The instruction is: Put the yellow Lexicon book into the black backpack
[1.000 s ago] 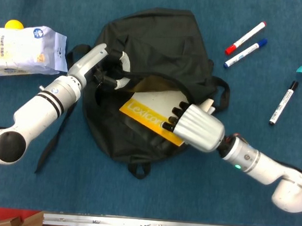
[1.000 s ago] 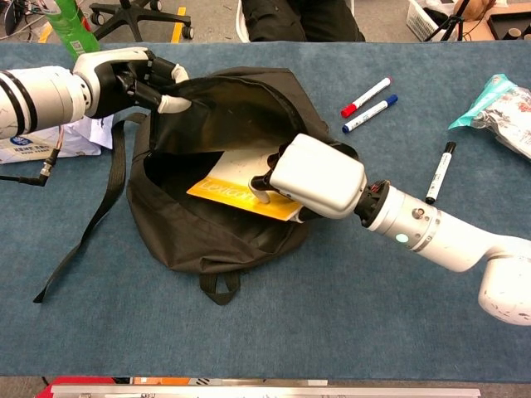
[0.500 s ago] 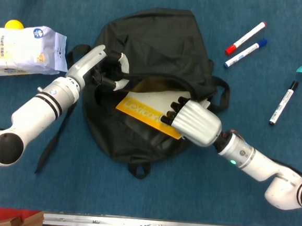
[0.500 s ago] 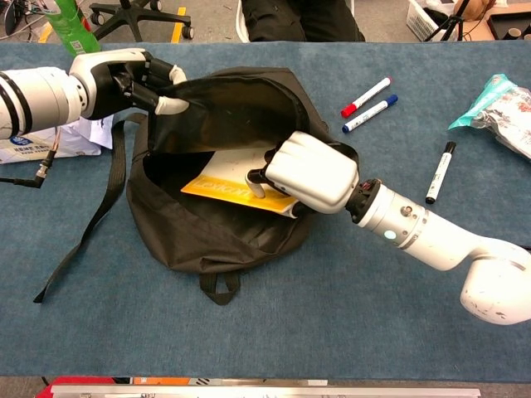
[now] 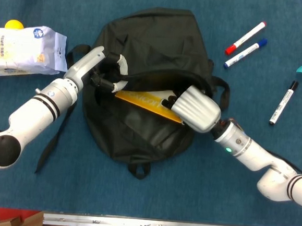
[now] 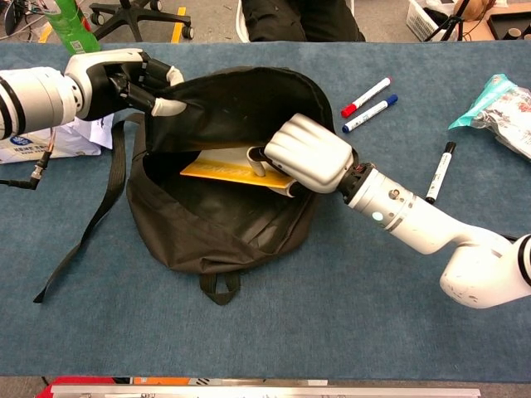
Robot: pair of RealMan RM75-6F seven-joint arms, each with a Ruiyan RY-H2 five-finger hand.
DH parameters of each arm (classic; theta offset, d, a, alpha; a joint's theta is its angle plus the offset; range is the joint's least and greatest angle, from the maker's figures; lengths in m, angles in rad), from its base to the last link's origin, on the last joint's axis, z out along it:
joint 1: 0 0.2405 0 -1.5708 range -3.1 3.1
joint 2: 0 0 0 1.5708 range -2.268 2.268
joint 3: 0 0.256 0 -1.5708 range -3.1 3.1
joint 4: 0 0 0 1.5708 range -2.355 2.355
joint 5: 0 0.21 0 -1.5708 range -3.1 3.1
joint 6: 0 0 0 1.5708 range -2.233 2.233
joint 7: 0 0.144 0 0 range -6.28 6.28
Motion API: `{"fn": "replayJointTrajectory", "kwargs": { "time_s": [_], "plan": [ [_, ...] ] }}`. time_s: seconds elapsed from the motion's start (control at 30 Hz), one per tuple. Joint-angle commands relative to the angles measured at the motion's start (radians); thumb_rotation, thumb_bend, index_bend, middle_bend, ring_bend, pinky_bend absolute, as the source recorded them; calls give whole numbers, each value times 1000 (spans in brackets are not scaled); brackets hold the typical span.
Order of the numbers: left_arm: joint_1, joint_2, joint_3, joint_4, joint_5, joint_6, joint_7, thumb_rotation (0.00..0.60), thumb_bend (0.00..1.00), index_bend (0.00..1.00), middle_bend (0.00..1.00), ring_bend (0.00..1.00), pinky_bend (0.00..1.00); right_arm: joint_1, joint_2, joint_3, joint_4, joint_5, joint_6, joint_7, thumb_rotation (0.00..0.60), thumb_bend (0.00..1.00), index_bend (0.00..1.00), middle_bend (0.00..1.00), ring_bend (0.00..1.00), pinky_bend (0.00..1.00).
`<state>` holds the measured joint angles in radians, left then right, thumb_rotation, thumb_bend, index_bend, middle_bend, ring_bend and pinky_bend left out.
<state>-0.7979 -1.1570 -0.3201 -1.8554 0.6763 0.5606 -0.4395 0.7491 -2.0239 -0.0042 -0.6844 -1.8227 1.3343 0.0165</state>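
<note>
Head view has the black backpack (image 5: 155,61) lying flat mid-table with its mouth pulled open, and the yellow Lexicon book (image 5: 144,102) is about halfway through that opening. Only a thin yellow strip shows from above; the rest is tucked under the upper flap. Chest view makes it clearer: the book (image 6: 222,170) sits in the gap between the lifted flap and the lower panel.

Right hand (image 6: 305,154) has its fingers curled onto the book's right end, so it's holding it, palm and back of the hand right at the bag's rim. Left hand (image 6: 124,79) is gripping the flap edge at the far-left corner of the opening and holding it up, which is what keeps the mouth gaping.

What matters for the next bit, I'd say: the book's long axis runs left-right, roughly along the zipper line, and it lies to the left of the right hand. So the push probably has to go leftward and a bit toward the far side, deeper under the flap. Right hand is the one on it; the left hand is near the book's left end but busy with the flap.
</note>
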Motion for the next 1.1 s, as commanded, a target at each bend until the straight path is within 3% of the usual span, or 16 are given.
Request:
{"fn": "replayJointTrajectory", "kwargs": {
  "time_s": [0.03, 0.4, 0.47, 0.73, 0.9, 1.1],
  "plan": [
    [0, 1, 2, -2, 1, 1, 1, 600, 394, 661, 529, 523, 530, 6, -17, 8, 6, 12, -4, 0, 600, 269, 922, 813, 653, 697],
    [0, 7, 8, -16, 10, 5, 6, 600, 394, 659, 525, 523, 531, 21, -34, 21, -14, 51, -43, -64, 600, 215, 915, 739, 590, 674],
    [0, 8, 9, -16, 12, 5, 6, 600, 393, 656, 524, 522, 531, 16, -21, 17, -36, 60, -57, -70, 600, 197, 844, 687, 545, 625],
    [-4, 7, 14, -16, 13, 3, 9, 600, 393, 633, 512, 511, 531, -15, 103, 9, -263, 102, -104, -136, 600, 88, 239, 341, 232, 416],
    [-5, 8, 16, -18, 13, 9, 11, 600, 393, 623, 507, 504, 531, -43, 237, -22, -482, 119, -141, -205, 600, 24, 110, 276, 165, 353],
    [-6, 11, 23, -21, 15, 7, 18, 600, 392, 593, 490, 473, 531, -78, 409, -95, -729, 92, -148, -250, 600, 7, 88, 266, 149, 335]
  ]
}}
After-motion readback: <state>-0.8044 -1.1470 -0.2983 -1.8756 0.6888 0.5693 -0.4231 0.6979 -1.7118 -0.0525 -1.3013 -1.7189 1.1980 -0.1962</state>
